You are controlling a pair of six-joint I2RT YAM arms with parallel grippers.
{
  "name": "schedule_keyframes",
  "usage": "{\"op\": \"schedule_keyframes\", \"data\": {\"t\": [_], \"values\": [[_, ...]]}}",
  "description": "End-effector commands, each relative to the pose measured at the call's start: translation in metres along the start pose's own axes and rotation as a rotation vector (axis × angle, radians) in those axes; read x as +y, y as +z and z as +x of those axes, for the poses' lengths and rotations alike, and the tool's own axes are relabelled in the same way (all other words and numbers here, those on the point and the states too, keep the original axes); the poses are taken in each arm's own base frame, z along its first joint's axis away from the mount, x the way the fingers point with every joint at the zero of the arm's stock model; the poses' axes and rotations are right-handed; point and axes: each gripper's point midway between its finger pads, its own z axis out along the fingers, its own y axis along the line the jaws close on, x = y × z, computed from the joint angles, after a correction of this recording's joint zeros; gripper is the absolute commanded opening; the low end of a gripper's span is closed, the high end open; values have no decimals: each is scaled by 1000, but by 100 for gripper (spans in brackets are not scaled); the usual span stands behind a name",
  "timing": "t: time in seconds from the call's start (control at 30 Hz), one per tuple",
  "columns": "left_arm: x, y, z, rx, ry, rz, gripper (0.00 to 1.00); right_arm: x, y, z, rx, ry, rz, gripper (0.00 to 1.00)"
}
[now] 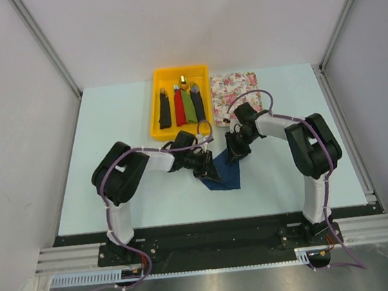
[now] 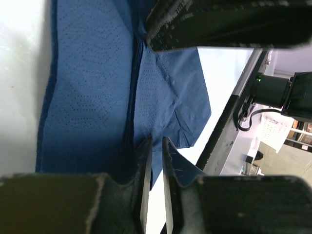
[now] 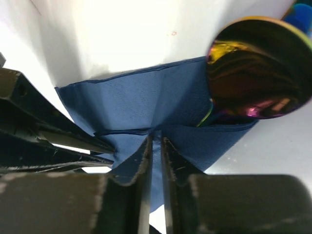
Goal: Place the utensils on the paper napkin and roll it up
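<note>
The dark navy paper napkin [image 1: 226, 175] lies folded and bunched on the table between both arms. My left gripper [image 1: 206, 170] is at its left edge. In the left wrist view its jaws [image 2: 156, 142] stand a thin slit apart at the napkin's [image 2: 92, 87] border, with white table showing through the gap. My right gripper [image 1: 237, 156] comes in from the far side. It [image 3: 157, 139] pinches a raised fold of the napkin [image 3: 146, 105]. A spoon's iridescent bowl [image 3: 258, 68] pokes from the napkin's folds; the rest of the utensils is hidden.
A yellow tray [image 1: 180, 70] with black, red and green bundles stands at the back. The floral mat [image 1: 236, 92] lies to its right. The table's dark front rail [image 2: 229, 122] runs a short way in front of the napkin. The other arm's fingers [image 3: 53, 141] crowd the napkin's left.
</note>
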Motion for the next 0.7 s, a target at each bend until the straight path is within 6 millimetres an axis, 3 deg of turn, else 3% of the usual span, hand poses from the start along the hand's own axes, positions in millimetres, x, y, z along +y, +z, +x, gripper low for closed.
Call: {"op": "schedule_keyframes", "data": {"t": [0.0, 0.17, 0.3, 0.67], "values": [[16, 4, 1, -1, -25, -68, 18, 11, 2, -18, -83, -102, 0, 21], [16, 2, 1, -5, -18, -74, 16, 38, -22, -13, -93, -107, -69, 23], [18, 2, 0, -10, -18, -83, 15, 47, -25, 7, -50, -104, -96, 22], [18, 2, -1, -10, -11, -91, 14, 36, -2, 53, 69, -72, -86, 20]]}}
